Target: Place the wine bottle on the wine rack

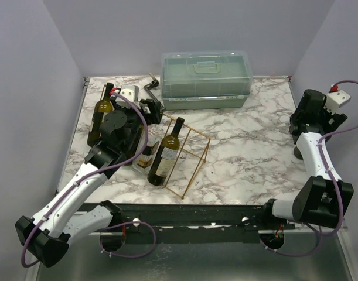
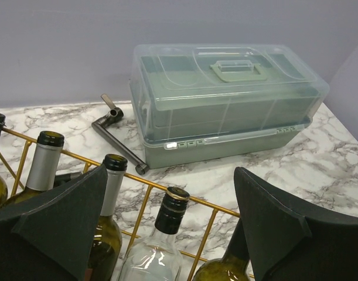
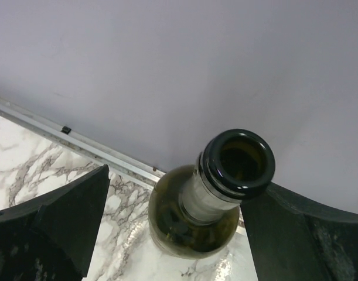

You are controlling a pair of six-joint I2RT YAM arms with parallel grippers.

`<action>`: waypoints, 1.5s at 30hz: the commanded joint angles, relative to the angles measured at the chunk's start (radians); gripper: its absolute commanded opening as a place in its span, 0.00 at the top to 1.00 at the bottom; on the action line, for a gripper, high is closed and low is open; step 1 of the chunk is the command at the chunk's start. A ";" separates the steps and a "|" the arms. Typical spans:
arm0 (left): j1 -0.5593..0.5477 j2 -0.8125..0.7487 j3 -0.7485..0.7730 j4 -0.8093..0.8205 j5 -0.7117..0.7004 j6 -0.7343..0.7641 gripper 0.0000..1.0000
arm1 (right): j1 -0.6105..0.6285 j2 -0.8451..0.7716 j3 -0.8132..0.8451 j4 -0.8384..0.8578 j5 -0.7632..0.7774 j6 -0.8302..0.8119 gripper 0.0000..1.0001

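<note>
Marble [image 1: 249,140] at far right bears the wine bottle [image 3: 211,193]; my right gripper [image 3: 184,234] straddles its neck, spread for clamping; left gripper [image 2: 170,228] gapes empty over the wine rack [image 2: 145,180].

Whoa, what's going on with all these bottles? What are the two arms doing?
Two robot arms are loading wine onto a gold wire wine rack. Several bottles already rest in it. The left gripper hovers open above their necks, holding nothing. The right gripper is open around the neck of an upright green wine bottle near the table's right edge and has not yet closed on it.
</note>
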 commanded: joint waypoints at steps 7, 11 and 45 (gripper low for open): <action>-0.032 0.038 -0.005 0.000 0.014 -0.015 0.10 | -0.006 0.065 0.070 0.129 0.038 -0.031 0.13; -0.034 0.045 -0.003 -0.004 0.002 -0.003 0.10 | -0.006 0.093 0.090 0.138 0.030 -0.034 0.14; -0.033 0.070 0.000 -0.005 -0.013 0.016 0.10 | -0.004 -0.433 0.078 -0.018 -1.133 0.388 0.99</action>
